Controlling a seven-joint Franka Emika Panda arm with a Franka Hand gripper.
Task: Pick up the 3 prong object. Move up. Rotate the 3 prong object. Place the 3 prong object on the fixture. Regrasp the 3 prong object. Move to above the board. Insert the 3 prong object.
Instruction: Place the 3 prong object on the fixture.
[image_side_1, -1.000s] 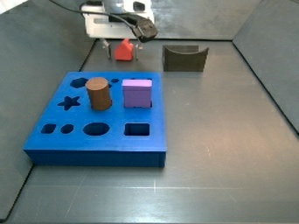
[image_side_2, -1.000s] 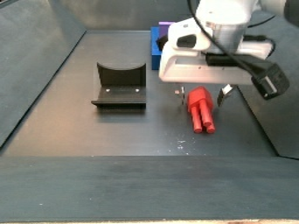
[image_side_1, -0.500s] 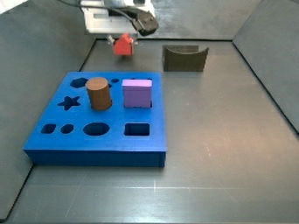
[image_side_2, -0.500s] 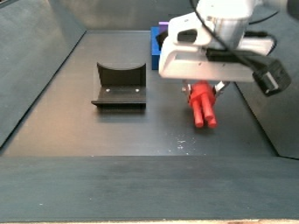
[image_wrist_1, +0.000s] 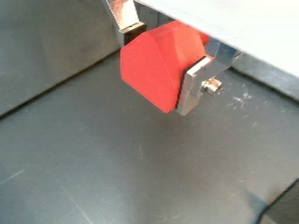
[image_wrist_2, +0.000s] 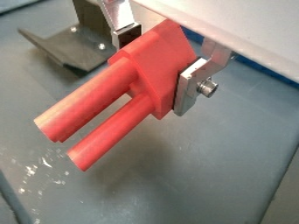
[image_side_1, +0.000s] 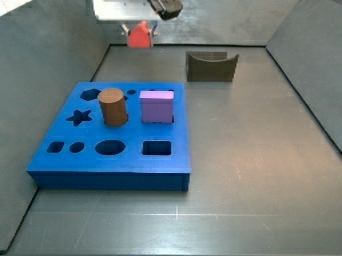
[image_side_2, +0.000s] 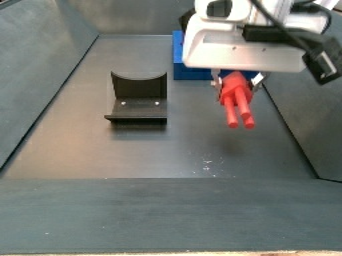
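Observation:
The red 3 prong object (image_wrist_2: 122, 83) hangs in the air, clamped at its block end by my gripper (image_wrist_2: 152, 61), which is shut on it. Its long prongs (image_side_2: 238, 105) point down and forward, off the dark floor. In a wrist view only its flat red face (image_wrist_1: 158, 63) shows between the silver fingers (image_wrist_1: 197, 83). The gripper (image_side_1: 139, 28) is high at the back, beyond the blue board (image_side_1: 118, 140). The dark fixture (image_side_1: 210, 66) with its curved notch stands on the floor, also seen in the other views (image_side_2: 136, 97) (image_wrist_2: 73, 51).
A brown cylinder (image_side_1: 112, 107) and a purple cube (image_side_1: 158, 106) stand in holes of the board. Round and square holes lie open along its front. Grey walls (image_side_2: 40, 90) enclose the floor on all sides.
The gripper has risen steadily with the 3 prong object, lifting it off the floor and higher in both side views. Nothing else has moved.

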